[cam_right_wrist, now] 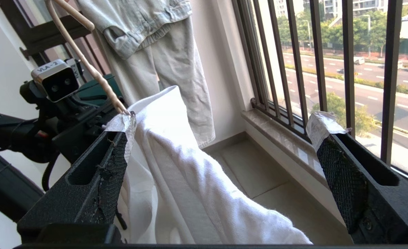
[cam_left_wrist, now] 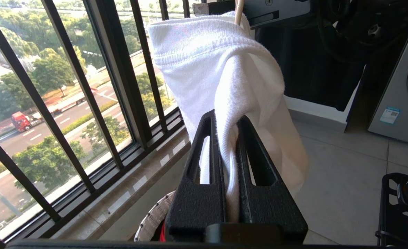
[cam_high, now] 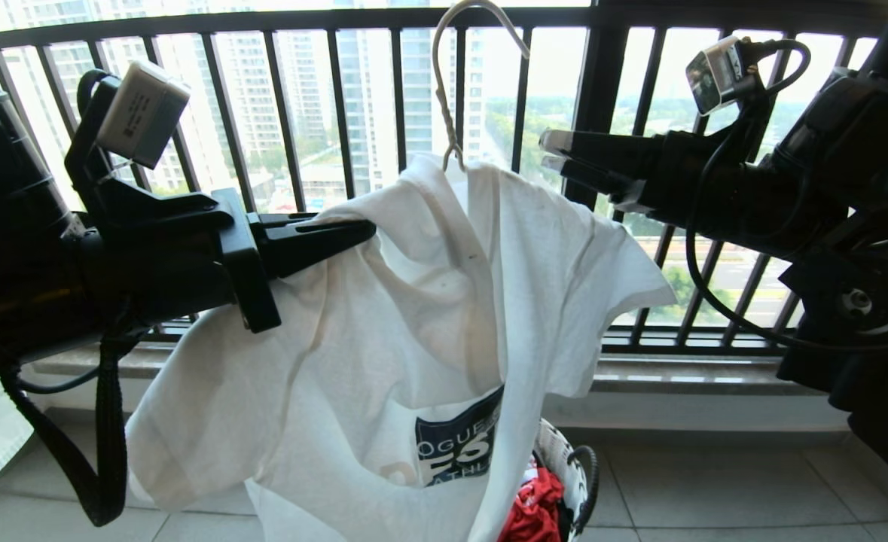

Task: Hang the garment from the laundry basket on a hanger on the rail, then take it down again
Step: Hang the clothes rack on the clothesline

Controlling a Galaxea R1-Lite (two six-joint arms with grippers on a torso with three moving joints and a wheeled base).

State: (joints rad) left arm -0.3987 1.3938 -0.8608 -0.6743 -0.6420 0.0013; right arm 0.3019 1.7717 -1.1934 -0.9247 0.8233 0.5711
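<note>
The white garment [cam_high: 444,301] with its navy chest graphic hangs over the thin beige hanger [cam_high: 444,98], whose hook runs up to the top edge of the head view. The rail is out of view. My left gripper [cam_high: 368,229] reaches in from the left and is shut on a fold of the garment [cam_left_wrist: 217,62] by its ribbed collar, fabric pinched between the fingers [cam_left_wrist: 226,116]. My right gripper [cam_high: 553,154] stands open at the garment's other shoulder, beside the hanger's neck [cam_right_wrist: 86,65]; the cloth [cam_right_wrist: 176,166] lies just below its spread fingers [cam_right_wrist: 221,121]. The laundry basket [cam_high: 564,459] sits on the floor beneath.
A black barred window railing [cam_high: 285,98] and a stone sill run close behind the garment. A red garment [cam_high: 538,512] lies in the basket. A pale denim piece [cam_right_wrist: 155,45] hangs by the wall. A washing machine [cam_left_wrist: 397,86] stands on the tiled floor.
</note>
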